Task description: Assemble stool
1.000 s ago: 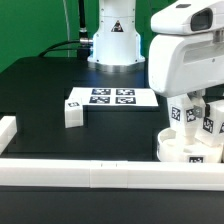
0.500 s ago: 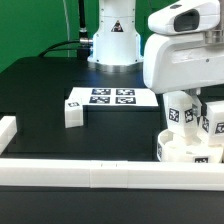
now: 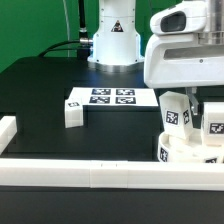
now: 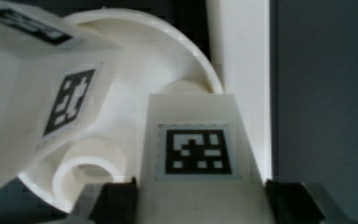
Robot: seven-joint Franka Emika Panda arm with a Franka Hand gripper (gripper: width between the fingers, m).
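Gripper status: closed on one stool leg, the held leg. In the wrist view both dark fingers press against opposite side faces of this leg, and I see no gap on either side. In the exterior view the held leg hangs directly below the white gripper housing. Its long axis is close to vertical, and one tagged face is turned toward the near side. Its lower end meets the top of the seat; I cannot tell whether it sits in a socket. The seat is a short round cylinder standing flat at the near right of the table, just behind the near rail. A second leg stands upright on the seat, just to the left of the held leg and apart from it. A loose leg lies on the table well to the left, just beside the near left corner of the marker board. I cannot make out which way its long axis runs. A left rail borders the table at the left edge. The arm's base stands at the far side, behind the marker board.
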